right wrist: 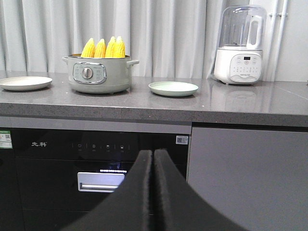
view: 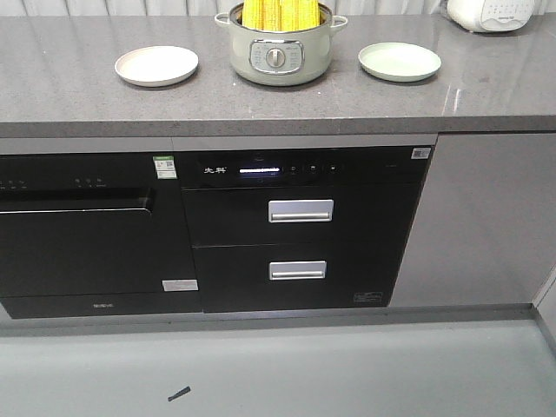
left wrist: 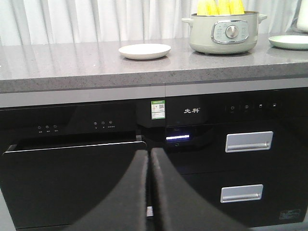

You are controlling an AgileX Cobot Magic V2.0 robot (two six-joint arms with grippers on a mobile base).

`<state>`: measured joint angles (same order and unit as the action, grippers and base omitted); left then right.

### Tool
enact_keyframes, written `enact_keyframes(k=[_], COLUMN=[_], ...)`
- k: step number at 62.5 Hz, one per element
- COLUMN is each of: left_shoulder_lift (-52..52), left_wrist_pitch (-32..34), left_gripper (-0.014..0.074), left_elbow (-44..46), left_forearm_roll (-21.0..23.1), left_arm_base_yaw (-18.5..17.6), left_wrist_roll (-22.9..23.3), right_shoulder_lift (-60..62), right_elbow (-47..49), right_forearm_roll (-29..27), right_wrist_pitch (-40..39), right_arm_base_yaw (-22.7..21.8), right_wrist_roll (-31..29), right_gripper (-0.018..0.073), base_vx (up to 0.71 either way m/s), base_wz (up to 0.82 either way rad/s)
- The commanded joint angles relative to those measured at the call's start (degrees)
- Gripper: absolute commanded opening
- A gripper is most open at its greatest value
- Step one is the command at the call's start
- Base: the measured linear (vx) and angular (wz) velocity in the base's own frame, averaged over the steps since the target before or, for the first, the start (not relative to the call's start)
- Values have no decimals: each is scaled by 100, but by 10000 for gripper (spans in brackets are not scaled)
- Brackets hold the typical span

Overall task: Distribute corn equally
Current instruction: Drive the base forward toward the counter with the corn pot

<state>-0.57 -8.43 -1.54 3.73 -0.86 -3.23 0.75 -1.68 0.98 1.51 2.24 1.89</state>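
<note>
Four bright yellow corn cobs (right wrist: 103,48) stand tip-up in a pale green round electric pot (view: 278,61) on a speckled grey stone countertop (view: 69,104).
The pot sits between a white round plate (view: 156,66) and a light green round plate (view: 400,62), each set apart from it (the four cobs are packed side by side inside the pot's rim). The left gripper (left wrist: 148,154) hangs low before a black glass-fronted built-in appliance (left wrist: 72,183), its two black fingers pressed flat together with nothing between them. The right gripper (right wrist: 153,153) is likewise closed tight and holds nothing, below the counter's edge. A white blender with a clear jug (right wrist: 239,45) stands well apart from the pot, beyond the green plate.
</note>
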Motion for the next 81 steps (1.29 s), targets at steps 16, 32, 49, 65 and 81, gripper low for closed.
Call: enact_keyframes(k=[16, 32, 49, 65, 81], left_shoulder_lift=[-97, -97, -97, -97, -97], left_wrist_pitch=[449, 449, 449, 449, 449], left_gripper=[-7, -7, -7, -7, -7], left_elbow=[-19, -19, -19, -19, -19], left_forearm_roll=[14, 14, 14, 14, 14], left_arm_base_yaw=[1, 1, 1, 1, 1], left_wrist_roll=[62, 62, 62, 62, 62], right_shoulder_lift=[24, 24, 24, 24, 24], right_elbow=[-46, -46, -46, -46, -46], right_forearm_roll=[62, 62, 62, 62, 62], right_wrist_pitch=[-412, -412, -412, -412, -412], right_arm_base_yaw=[-37, -37, -37, -37, -37], right_wrist_roll=[-47, -47, -47, -47, -47], right_gripper=[-4, -4, -4, -4, -4], base_vx=[6, 7, 7, 9, 10], base_wz=[3, 3, 2, 3, 2])
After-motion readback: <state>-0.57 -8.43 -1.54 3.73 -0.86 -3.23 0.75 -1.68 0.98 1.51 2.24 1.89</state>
